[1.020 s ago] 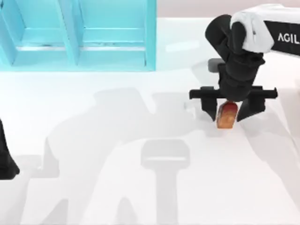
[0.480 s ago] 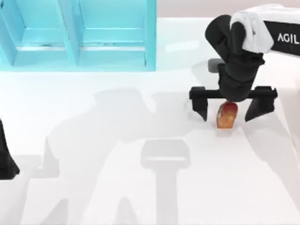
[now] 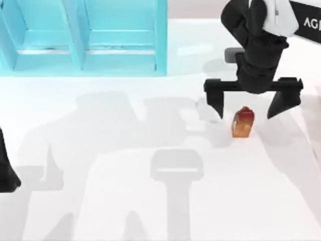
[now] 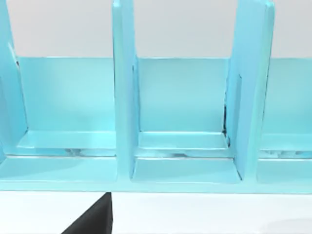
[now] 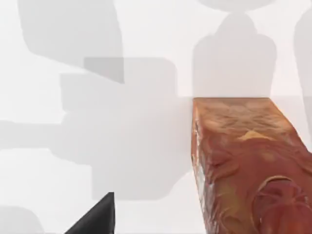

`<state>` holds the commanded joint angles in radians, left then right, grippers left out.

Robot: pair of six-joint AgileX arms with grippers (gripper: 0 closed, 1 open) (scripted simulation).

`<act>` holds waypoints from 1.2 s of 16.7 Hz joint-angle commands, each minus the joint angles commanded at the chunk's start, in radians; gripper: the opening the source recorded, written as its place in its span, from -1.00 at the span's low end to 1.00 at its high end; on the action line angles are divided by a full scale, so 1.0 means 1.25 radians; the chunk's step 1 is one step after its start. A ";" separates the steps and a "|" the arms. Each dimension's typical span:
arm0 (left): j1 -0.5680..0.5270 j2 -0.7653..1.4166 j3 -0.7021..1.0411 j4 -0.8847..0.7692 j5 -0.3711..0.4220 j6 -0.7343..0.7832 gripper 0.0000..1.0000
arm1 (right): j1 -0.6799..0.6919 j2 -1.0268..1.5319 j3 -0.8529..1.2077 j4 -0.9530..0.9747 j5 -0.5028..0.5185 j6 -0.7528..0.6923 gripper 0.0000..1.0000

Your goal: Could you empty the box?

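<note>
Left arm (image 3: 7,170) sits parked at the worktop's left edge; I cannot tell how its jaws stand. Right of centre, the orange-red block (image 3: 243,122) stands upright on the white worktop (image 3: 125,201), outside the box. My right gripper (image 3: 252,105) hangs just above it, jaws released and spread wide on either side, touching nothing: I judge it set down. Right wrist view gives the block's patterned face close up. Left wrist view looks into the blue box (image 4: 183,122), compartments bare.

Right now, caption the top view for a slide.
Open right gripper above the brown block standing on the white table, right of the blue box.
</note>
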<state>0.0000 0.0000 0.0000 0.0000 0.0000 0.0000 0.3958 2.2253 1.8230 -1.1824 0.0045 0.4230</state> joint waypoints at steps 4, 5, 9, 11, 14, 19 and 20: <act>0.000 0.000 0.000 0.000 0.000 0.000 1.00 | -0.001 -0.028 0.073 -0.089 -0.001 -0.002 1.00; 0.000 0.000 0.000 0.000 0.000 0.000 1.00 | -0.002 -0.029 0.074 -0.090 -0.001 -0.002 1.00; 0.000 0.000 0.000 0.000 0.000 0.000 1.00 | -0.002 -0.027 0.072 -0.089 -0.001 -0.003 1.00; 0.000 0.000 0.000 0.000 0.000 0.000 1.00 | -0.027 -0.026 0.070 -0.097 0.002 -0.027 1.00; 0.000 0.000 0.000 0.000 0.000 0.000 1.00 | -0.121 -0.030 0.064 -0.124 0.015 -0.111 1.00; 0.000 0.000 0.000 0.000 0.000 0.000 1.00 | -0.310 -0.065 0.060 -0.169 0.033 -0.303 1.00; 0.000 0.000 0.000 0.000 0.000 0.000 1.00 | -0.353 -0.075 0.061 -0.171 0.034 -0.346 1.00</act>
<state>0.0000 0.0000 0.0000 0.0000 0.0000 0.0000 -0.0459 2.1317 1.8988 -1.3964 0.0472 -0.0090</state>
